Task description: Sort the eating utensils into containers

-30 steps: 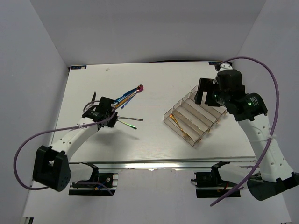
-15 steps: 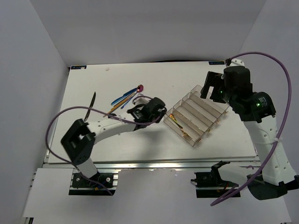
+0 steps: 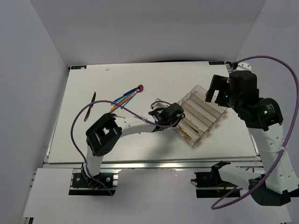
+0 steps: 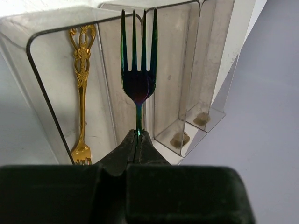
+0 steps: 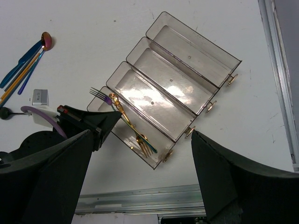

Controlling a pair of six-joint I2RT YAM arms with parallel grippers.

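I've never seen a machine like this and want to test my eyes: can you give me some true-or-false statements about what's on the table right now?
1. The left claw is shut on a rainbow-iridescent metal fork. True.
2. A gold ornate fork lies in the clear smoky plastic four-compartment tray. True.
3. The right claw grips a spoon. False: it hangs open and empty above the tray.
4. Every compartment holds cutlery. False: three are empty.
5. No cutlery lies loose on the white table. False: a bundle of blue and gold-brown pieces lies there.
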